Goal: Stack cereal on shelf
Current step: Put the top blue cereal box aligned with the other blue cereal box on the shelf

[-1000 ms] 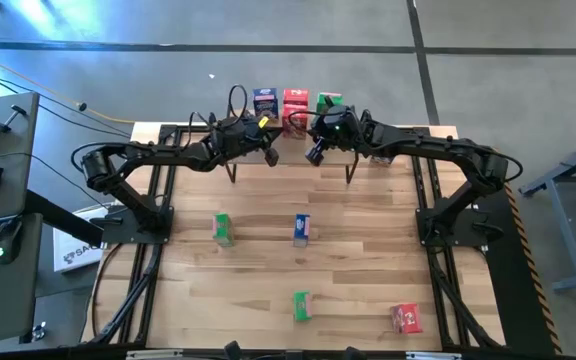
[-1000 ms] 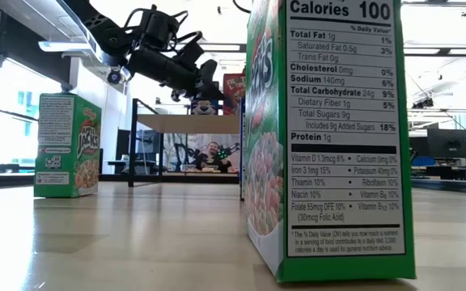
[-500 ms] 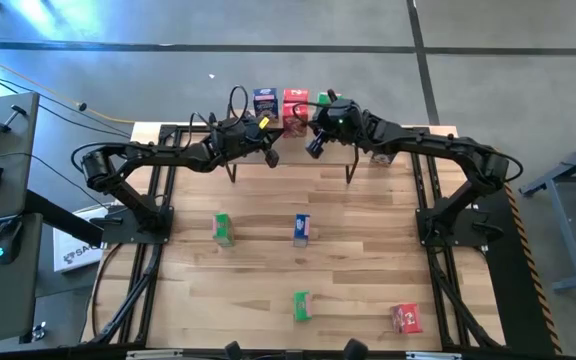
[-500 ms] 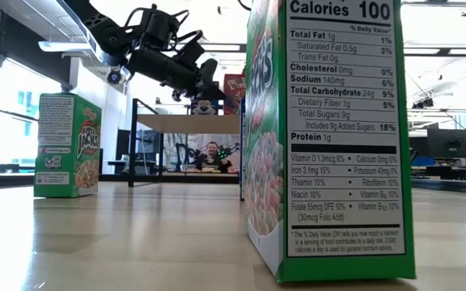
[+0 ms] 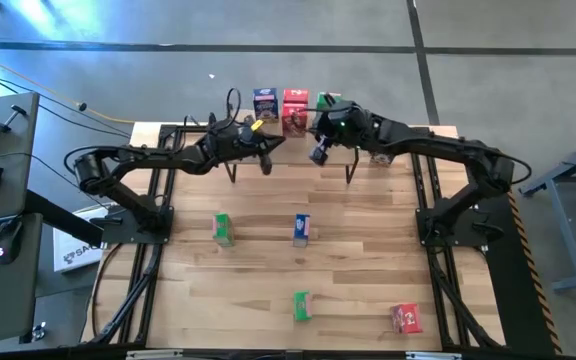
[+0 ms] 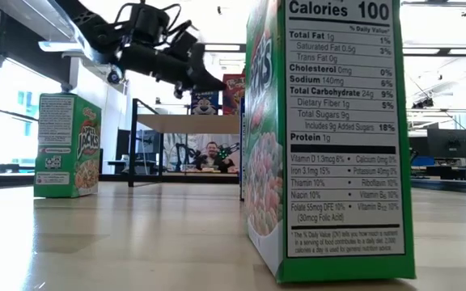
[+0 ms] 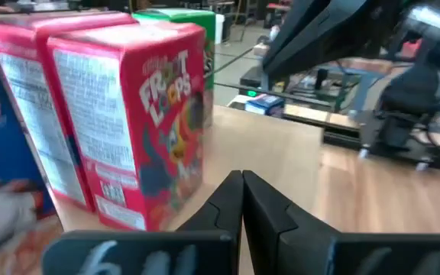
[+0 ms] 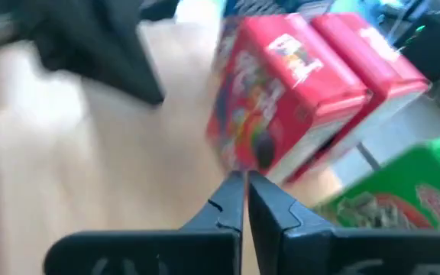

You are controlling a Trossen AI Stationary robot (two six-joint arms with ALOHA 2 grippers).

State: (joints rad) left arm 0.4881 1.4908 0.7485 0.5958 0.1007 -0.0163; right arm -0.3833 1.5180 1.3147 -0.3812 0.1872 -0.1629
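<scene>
My right hand [image 5: 317,155] and left hand [image 5: 265,160], both closed and empty, have swung slightly above the shelf [image 5: 298,160]; five cereal boxes [image 5: 302,229] remain on the desk [image 5: 268,290].

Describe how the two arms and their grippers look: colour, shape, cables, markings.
Both arms are black, slender, jointed links with black cables looping along them. The left gripper and right gripper each end in two flat, tapering black fingers. The right arm's wrist shows a small green light. No printed markings are legible.

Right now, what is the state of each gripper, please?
Left gripper: shut, holding nothing, over the shelf.
Right gripper: shut, holding nothing, near the red cereal boxes.
</scene>
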